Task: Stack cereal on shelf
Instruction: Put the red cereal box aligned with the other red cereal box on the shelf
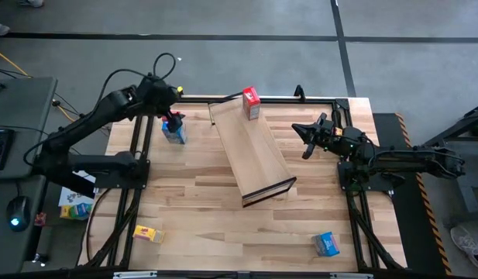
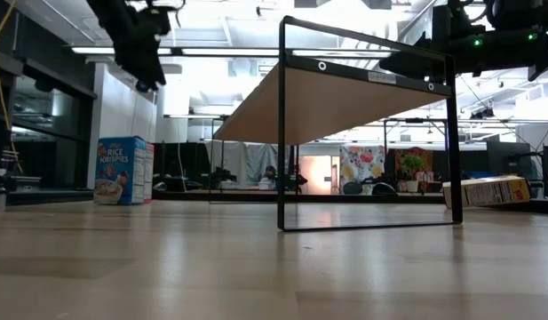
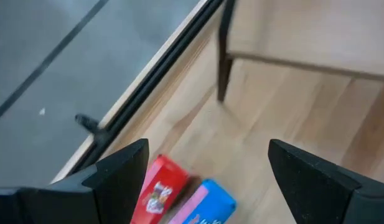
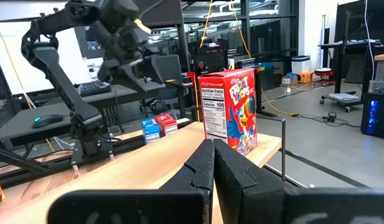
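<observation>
The shelf (image 1: 250, 151) is a long light-wood panel on dark legs, slanting across the table's middle. A red cereal box (image 1: 251, 103) stands upright on its far end; the right wrist view shows it too (image 4: 232, 109). Left of the shelf, a blue box (image 1: 175, 133) and a red box (image 3: 157, 193) stand side by side on the table. My left gripper (image 3: 207, 168) hovers open above that pair, pointing steeply down and touching neither. My right gripper (image 1: 307, 143) is shut and empty, held level at the shelf's right side.
A yellow box (image 1: 148, 232) lies near the front left corner and a blue box (image 1: 326, 244) near the front right. The low view shows another yellow box (image 2: 487, 189) lying at the right. A dark rail (image 1: 223, 98) runs along the table's far edge.
</observation>
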Robot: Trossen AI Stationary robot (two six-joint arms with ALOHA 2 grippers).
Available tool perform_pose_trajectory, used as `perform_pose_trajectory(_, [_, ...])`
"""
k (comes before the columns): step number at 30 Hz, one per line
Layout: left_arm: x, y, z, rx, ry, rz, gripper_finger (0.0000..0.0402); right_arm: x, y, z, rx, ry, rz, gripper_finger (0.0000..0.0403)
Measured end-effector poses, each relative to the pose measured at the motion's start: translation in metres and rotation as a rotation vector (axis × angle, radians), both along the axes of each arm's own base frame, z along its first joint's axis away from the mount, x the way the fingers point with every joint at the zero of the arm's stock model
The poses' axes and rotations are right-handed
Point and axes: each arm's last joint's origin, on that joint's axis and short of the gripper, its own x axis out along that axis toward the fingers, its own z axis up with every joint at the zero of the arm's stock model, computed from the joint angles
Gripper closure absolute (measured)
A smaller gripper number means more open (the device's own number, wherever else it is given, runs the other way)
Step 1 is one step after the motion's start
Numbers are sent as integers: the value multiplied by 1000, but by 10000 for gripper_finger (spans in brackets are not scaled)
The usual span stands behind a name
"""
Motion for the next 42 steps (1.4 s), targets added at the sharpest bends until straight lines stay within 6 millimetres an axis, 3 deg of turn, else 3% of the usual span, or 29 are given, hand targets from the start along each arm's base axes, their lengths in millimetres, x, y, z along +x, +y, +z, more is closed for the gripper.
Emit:
perform_pose_trajectory(5, [3, 8, -6, -49, 2, 75, 80, 0, 0, 0, 0, 0, 0, 403])
perform_pose_trajectory(14, [9, 23, -18, 45, 170, 202, 80, 0, 0, 0, 0, 0, 0, 403])
perform_pose_trajectory(27, [25, 45, -61, -128, 418, -110, 80, 0, 0, -2, 4, 16, 0, 403])
perform_pose_trajectory(33, [18, 50, -58, -104, 441, -151, 80, 0, 0, -2, 4, 16, 0, 403])
perform_pose_trajectory(42, [3, 59, -52, -29, 498, -65, 80, 0, 0, -2, 5, 16, -13, 403])
